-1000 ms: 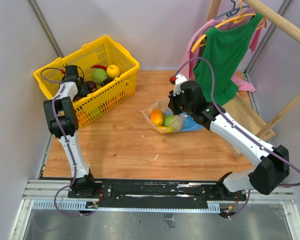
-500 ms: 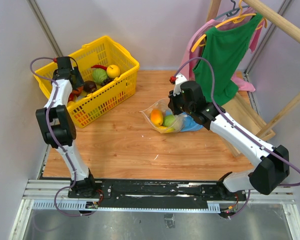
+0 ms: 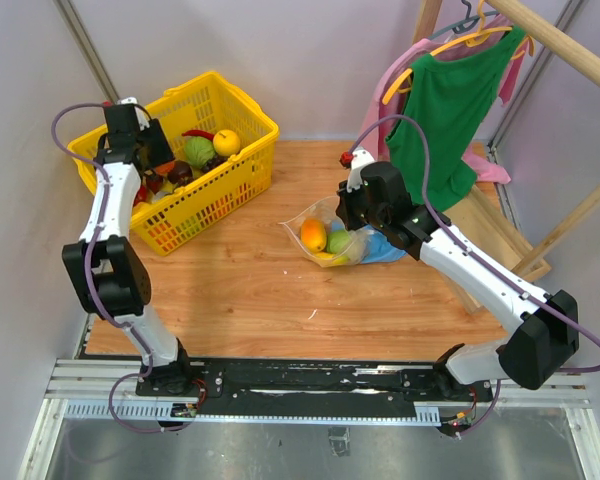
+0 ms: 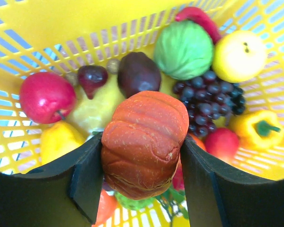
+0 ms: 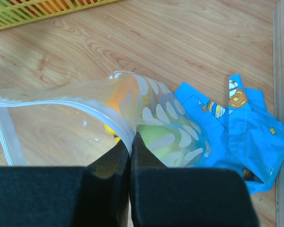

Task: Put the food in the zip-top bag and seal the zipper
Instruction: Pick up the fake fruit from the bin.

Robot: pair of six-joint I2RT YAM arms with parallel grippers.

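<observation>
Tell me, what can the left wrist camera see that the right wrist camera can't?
Only left wrist: the left gripper shut on an orange pumpkin, with a cabbage, grapes and a red apple in the yellow basket. Only right wrist: the right gripper pinching the bag at its zipper, a blue cloth, the wooden table. Both: that basket, and a gripper shut on something.

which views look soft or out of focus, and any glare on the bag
Left wrist: toy pumpkin sharp, far basket wall softer. Right wrist: near jaws a dark blur, zip-top bag rim crisp, only faint sheen. Top external: even light, soft shadows, all in focus.
</observation>
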